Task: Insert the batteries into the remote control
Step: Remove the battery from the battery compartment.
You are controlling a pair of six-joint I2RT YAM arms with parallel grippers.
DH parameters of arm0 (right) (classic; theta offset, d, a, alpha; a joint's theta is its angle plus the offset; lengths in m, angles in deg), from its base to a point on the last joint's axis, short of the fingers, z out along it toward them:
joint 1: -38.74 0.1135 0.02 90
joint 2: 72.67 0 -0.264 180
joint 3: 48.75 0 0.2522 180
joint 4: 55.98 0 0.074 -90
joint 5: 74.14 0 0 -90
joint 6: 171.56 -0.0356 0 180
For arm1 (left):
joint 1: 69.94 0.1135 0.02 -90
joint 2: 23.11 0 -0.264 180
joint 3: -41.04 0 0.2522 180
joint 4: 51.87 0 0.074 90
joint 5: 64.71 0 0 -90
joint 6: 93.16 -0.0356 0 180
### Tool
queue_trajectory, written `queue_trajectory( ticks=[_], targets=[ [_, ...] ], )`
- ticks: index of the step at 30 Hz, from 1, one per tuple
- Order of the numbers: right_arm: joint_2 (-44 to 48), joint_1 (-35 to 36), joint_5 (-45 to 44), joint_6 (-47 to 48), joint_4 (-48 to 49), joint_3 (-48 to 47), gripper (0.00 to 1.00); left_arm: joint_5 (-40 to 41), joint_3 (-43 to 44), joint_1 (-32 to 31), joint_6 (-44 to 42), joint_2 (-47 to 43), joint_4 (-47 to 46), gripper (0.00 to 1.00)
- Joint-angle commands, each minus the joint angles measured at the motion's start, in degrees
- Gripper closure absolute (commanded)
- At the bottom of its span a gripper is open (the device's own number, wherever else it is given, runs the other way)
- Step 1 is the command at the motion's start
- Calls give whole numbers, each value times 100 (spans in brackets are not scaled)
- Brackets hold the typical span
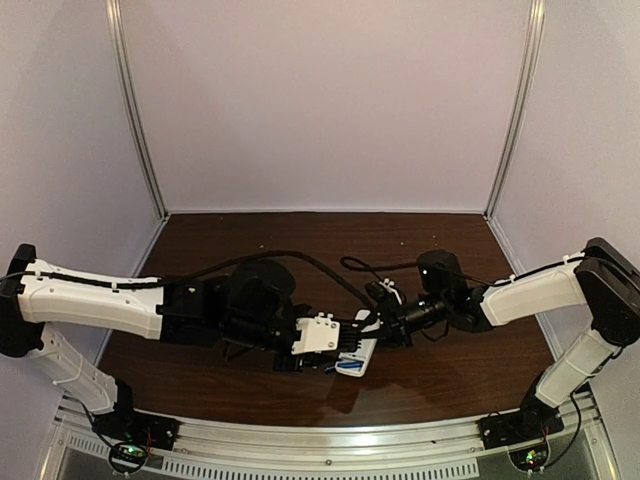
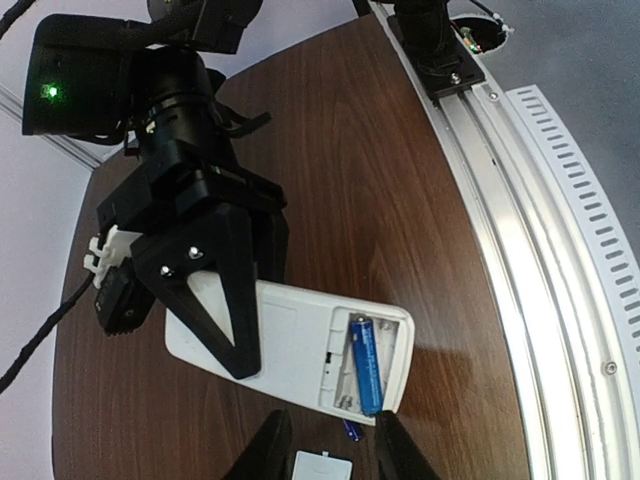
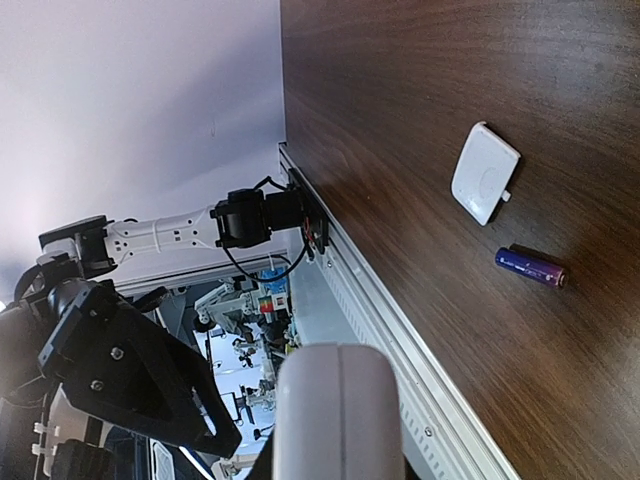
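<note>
Right claw (image 2: 240, 345) clamps remote control (image 2: 300, 340), battery (image 2: 365, 365) crosswise inside; left claw (image 2: 328, 435) seemingly half-open.

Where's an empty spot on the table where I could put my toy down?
The far half of the table, up to the back wall, is bare wood. There is a smaller patch front right, beside the right arm. The front middle is crowded: remote control, loose battery, white cover.
</note>
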Motion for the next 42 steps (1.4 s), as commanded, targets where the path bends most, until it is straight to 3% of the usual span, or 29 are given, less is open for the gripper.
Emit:
queue_trajectory(
  ticks=[1,4,8,12,15,20,27,35,38,42],
  targets=[
    [63,-15,-101,310,-258,-82,100,173,121,-6,-62,167,-30,71],
    [74,-18,-156,592,-482,-158,100,218,-226,152,511,73,-552,65],
    [-81,-152,-760,2146,-2148,-818,100,-11,-617,747,1592,-88,-1127,50],
    [-483,-532,-1290,2924,-2724,-1348,100,32,-875,1392,2381,-198,-1522,41],
    [-825,-618,-2132,3801,-3670,-2118,100,314,-947,1548,2586,-120,-1545,41],
    [-913,-449,-3631,4553,-4110,-2627,100,693,-732,1572,2865,197,-1336,37],
    [-989,412,-5871,5582,-4801,-3334,100,872,-911,1570,3090,159,-1702,29],
    [-1246,1084,-7498,6089,-4965,-3635,100,1215,-1400,1662,3452,-385,-2143,11],
    [-1340,1146,-7598,6069,-5097,-3765,100,1128,-1482,1745,3507,-449,-2081,6],
    [-1008,901,-7262,5847,-5095,-3713,100,1042,-1373,1789,3327,-418,-1696,8]
  ],
)
